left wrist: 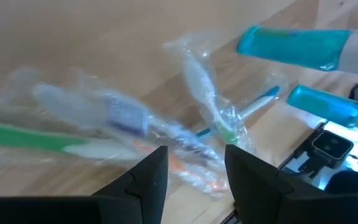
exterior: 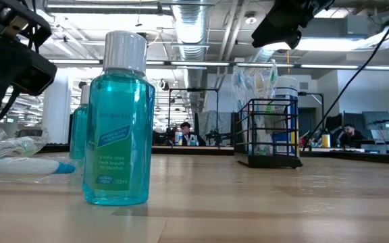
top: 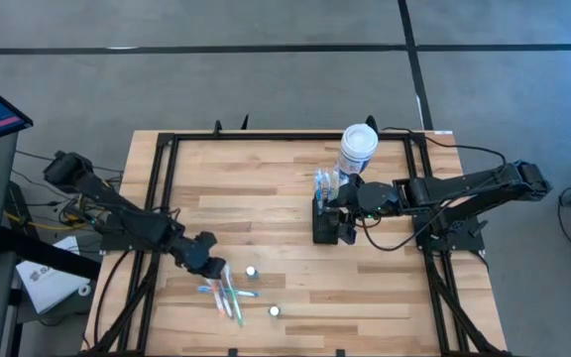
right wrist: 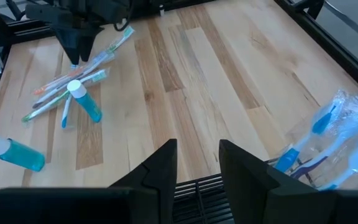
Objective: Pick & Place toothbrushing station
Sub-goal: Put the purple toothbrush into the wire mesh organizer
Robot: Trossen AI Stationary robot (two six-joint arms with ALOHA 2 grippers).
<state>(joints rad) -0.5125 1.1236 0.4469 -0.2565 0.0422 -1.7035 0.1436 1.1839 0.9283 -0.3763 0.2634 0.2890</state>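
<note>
The toothbrushing station, a black wire caddy (top: 323,222) (exterior: 269,135), stands upright on the table at centre right, with wrapped toothbrushes (top: 323,183) sticking up out of it. My right gripper (right wrist: 197,149) (top: 345,224) hangs open above the caddy's right side, well clear of it in the low view. My left gripper (left wrist: 194,155) (top: 209,260) is open just above a loose pile of wrapped toothbrushes (top: 228,294) (left wrist: 123,121) lying flat near the table's front left. Nothing is between its fingers.
Two teal mouthwash bottles (top: 251,271) (top: 274,310) stand upright right of the toothbrush pile; one (exterior: 117,121) fills the low view. A white canister with a blue label (top: 358,149) stands behind the caddy. A black frame (top: 157,188) borders the wooden table.
</note>
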